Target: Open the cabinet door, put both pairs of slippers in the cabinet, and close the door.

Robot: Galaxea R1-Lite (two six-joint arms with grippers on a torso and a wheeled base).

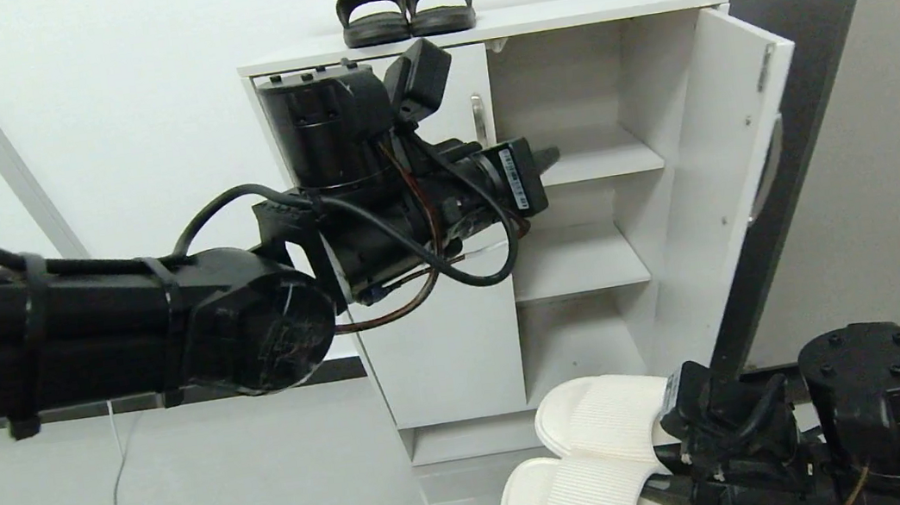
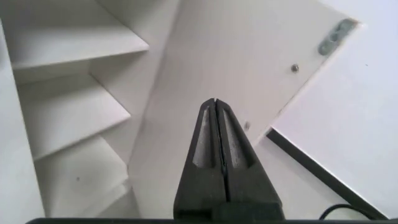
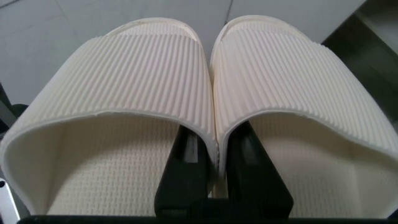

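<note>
Loading appears underway; head view: cabinet door (image 1: 720,191) open, right gripper (image 1: 683,439) clasping the white slippers (image 1: 590,460), bare shelves (image 1: 582,261) above that grasp, black slippers (image 1: 405,8) higher, on top; left wrist view: left gripper (image 2: 215,134) clenched, empty, open door beyond its fingertips (image 2: 206,127); right wrist view: fingers (image 3: 186,165) pinch both inner walls; next, lift onto a shelf.

Head view: bright, even, diffuse room light. White wall (image 1: 119,113) and cabinet (image 1: 446,357) near washed out. Soft shade under shelves (image 1: 582,261). Straight edges lean toward frame sides. Left wrist view: open door (image 2: 249,62) bright, flat, shadowless. Right wrist view: white slippers (image 3: 143,74) evenly lit, insides dimmer.
</note>
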